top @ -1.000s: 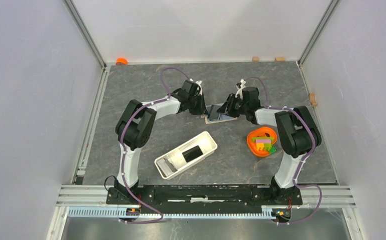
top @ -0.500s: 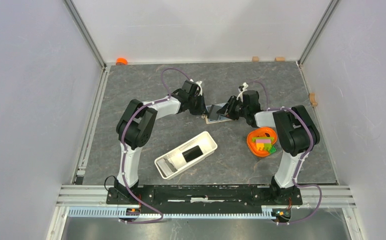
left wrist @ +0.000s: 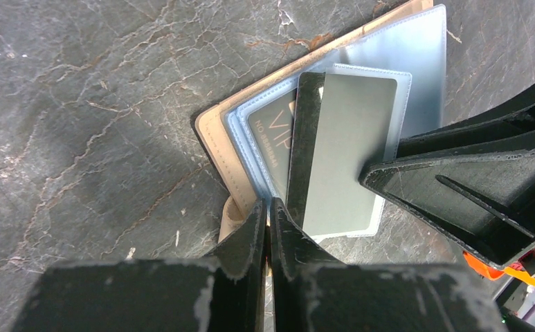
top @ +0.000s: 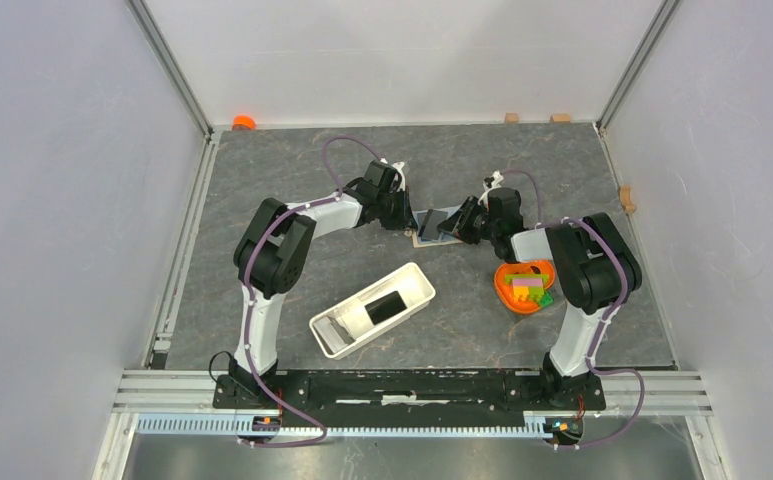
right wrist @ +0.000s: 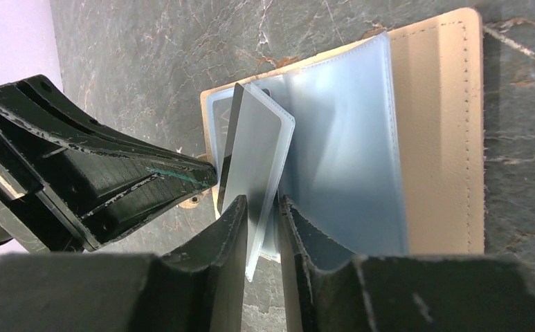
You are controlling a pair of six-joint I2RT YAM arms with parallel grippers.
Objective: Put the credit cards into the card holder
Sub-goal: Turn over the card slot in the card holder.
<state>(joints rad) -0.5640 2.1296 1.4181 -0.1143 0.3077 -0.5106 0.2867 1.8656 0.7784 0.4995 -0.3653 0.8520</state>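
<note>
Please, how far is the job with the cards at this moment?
Done: one dark card marked VIP lies in a clear sleeve of the tan card holder. At hand: the right gripper, still slightly open, is closing on a second card at the next sleeve, while the left gripper, closed, sits at the holder's edge. Left: seating that card fully. A dark flat thing in the white tray may be another card; unclear.

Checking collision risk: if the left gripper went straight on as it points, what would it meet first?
Probably the clear sleeves of the tan wallet, right at the shut left gripper; contact is unclear.
</note>
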